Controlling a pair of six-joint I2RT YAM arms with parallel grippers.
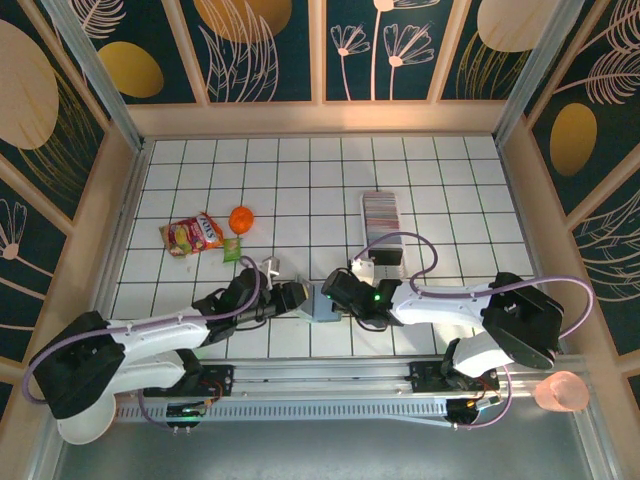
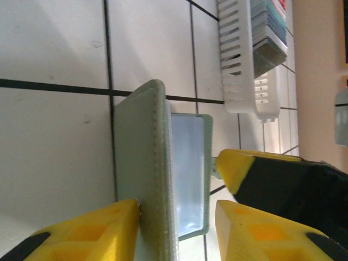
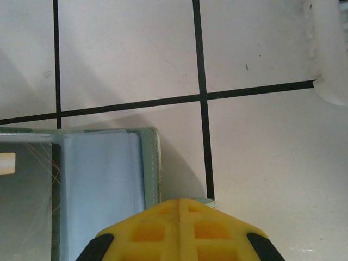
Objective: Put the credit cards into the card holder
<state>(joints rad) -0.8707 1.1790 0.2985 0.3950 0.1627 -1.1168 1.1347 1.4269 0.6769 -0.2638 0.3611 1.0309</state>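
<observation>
card holder (image 2: 187, 163) open | left tool (image 2: 176, 212) astride it | right tool (image 3: 180, 209) pinching tab (image 3: 210, 200)

one card holder (image 1: 326, 303), perhaps dozens of cards (image 1: 383, 208)

A white tiled tabletop (image 1: 200, 170) ruled with black grid lines lies under soft, even light. Beyond its far edge and along both its sides rise dark teal wall panels (image 1: 270, 50) painted with gold ovals and cream leaf outlines, set in pale wooden frames (image 1: 318, 50). A metal rail (image 1: 320, 375) runs along its near edge.
</observation>
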